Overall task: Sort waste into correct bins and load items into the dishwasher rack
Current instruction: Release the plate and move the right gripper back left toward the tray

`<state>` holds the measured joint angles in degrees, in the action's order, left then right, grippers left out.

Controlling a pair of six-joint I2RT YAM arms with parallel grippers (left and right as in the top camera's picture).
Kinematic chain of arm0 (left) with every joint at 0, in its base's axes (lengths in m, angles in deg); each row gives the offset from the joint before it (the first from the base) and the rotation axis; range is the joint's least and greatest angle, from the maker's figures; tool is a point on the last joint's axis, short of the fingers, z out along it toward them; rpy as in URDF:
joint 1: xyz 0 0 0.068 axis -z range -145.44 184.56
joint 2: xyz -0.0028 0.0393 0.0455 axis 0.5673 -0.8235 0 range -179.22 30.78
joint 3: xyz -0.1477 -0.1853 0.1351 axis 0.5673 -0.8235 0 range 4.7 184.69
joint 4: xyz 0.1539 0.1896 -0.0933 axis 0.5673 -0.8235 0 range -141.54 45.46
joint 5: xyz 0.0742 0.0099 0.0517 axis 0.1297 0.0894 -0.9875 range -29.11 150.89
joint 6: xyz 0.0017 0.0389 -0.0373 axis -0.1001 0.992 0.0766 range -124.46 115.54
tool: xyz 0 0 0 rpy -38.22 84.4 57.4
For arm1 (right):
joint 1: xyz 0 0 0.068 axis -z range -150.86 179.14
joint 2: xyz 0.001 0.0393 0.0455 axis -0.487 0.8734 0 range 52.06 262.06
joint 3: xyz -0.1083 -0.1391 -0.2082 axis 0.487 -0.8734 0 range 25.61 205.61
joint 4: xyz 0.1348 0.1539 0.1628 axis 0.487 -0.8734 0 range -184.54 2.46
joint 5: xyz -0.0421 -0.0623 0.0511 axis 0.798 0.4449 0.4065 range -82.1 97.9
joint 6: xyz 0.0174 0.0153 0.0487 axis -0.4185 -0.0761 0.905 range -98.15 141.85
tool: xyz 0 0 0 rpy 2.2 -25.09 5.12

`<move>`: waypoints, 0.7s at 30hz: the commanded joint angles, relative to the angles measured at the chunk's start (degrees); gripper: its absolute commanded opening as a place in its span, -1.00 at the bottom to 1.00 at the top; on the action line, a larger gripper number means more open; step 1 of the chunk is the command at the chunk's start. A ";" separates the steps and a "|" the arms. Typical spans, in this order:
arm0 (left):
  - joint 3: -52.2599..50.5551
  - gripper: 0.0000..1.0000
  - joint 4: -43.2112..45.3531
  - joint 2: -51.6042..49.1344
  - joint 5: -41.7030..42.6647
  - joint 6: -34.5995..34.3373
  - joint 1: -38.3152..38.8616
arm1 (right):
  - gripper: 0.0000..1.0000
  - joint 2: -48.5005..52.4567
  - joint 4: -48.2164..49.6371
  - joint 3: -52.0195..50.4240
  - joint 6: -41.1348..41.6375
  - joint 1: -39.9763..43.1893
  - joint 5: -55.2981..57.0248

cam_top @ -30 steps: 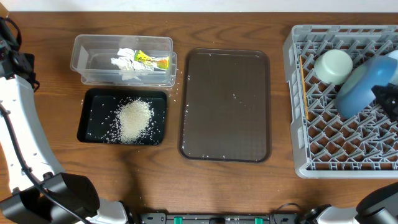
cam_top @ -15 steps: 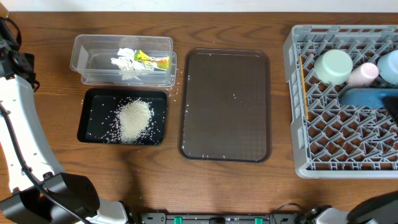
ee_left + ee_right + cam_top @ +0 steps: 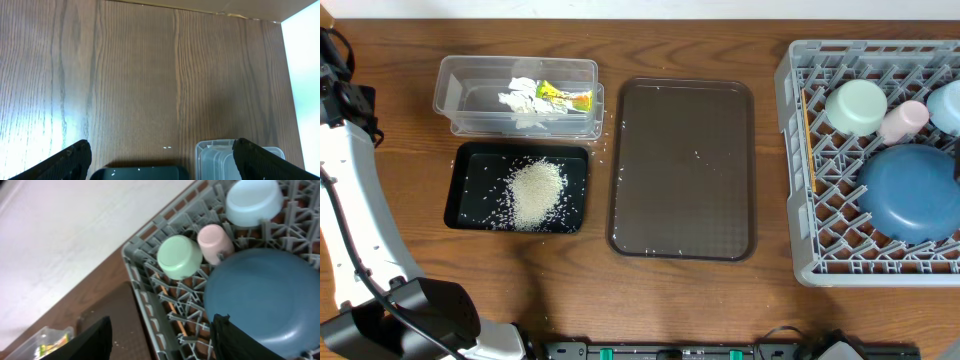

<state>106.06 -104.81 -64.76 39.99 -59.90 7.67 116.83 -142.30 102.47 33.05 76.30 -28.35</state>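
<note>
Now, dish [image 3: 910,192]: lying in rack [image 3: 798,230], right side.
right gripper [image 3: 160,335]: fingers apart, empty, just above dish's rim.
left gripper [image 3: 162,160]: spread, empty, well apart from rack.
nearer arm: right.

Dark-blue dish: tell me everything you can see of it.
The dark-blue dish is large, round, smooth, plastic-looking. It lies roughly flat on the lattice of the grey dishwasher rack, at its right side, nearer the robot than the mint-green bowl and pink cup, rim close to the cup. Nothing grips it.
</note>
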 commanded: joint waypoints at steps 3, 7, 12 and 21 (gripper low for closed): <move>0.11 0.85 -0.35 -0.04 -0.52 0.50 -0.09 | 0.14 1.05 -0.28 0.37 2.89 -7.52 12.15; 0.11 0.84 -0.35 -0.04 -0.52 0.50 -0.09 | 0.21 1.14 0.20 0.37 5.03 -16.06 21.53; 0.11 0.84 -0.35 -0.04 -0.52 0.50 -0.09 | 0.22 2.45 0.98 0.37 6.60 -26.75 24.44; 0.11 0.85 -0.35 -0.04 -0.52 0.52 -0.09 | 0.64 11.08 7.04 0.37 8.57 -52.28 31.78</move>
<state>106.06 -104.81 -64.76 39.99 -59.90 7.67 124.70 -135.96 102.47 40.00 30.03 -2.26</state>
